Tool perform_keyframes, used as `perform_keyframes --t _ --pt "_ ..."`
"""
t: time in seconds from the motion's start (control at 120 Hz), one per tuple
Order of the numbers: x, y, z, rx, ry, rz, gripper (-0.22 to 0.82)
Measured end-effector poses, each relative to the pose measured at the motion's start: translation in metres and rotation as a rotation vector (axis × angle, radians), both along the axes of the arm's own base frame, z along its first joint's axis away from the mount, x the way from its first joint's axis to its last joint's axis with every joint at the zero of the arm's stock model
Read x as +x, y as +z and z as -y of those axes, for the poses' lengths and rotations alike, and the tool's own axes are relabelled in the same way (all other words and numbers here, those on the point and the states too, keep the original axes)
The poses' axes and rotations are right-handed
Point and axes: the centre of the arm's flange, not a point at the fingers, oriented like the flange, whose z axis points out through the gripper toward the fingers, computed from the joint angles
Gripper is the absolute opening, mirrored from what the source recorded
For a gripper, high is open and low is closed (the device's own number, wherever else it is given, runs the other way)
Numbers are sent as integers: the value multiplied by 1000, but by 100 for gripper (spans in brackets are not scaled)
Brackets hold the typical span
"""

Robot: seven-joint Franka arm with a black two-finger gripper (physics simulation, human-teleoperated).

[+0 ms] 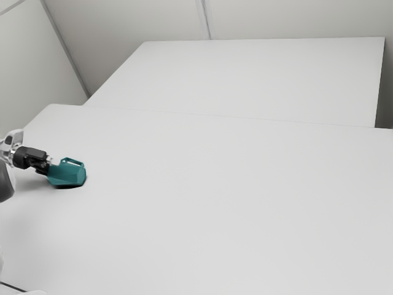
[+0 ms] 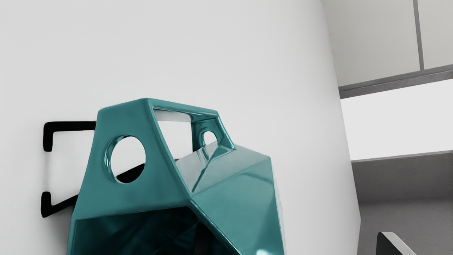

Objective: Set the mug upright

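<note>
Mug (image 2: 244,198) on its side, my open gripper (image 1: 50,165) at its mouth.
Probably stiff, slick, breakable; I'd pinch the wall near the rim (image 2: 213,226).

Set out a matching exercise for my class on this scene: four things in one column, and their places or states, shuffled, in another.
Things
1. Faceted teal mug
2. Black robot hand
3. Smooth white tabletop
4. Angular teal handle

Places or states
a. Spread out beneath the mug
b. Pierced by a round hole, on the mug's upper side
c. Lying on its side
d. Close by the mug, toward the exterior view's left edge

Right pairs: 1-c, 2-d, 3-a, 4-b
</note>
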Motion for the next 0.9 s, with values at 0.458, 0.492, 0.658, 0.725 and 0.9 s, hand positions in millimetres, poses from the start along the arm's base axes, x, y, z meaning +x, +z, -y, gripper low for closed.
perform_keyframes --t 0.458,0.492,0.658,0.725,0.9 --pt "-4 -3 0 -15 21 -45 -6" --pt "-4 -3 0 -16 21 -48 -8" --pt "-1 1 3 -23 19 -44 -14" --pt "4 10 7 -23 12 -27 -14" --pt "30 60 31 1 -30 46 -17"
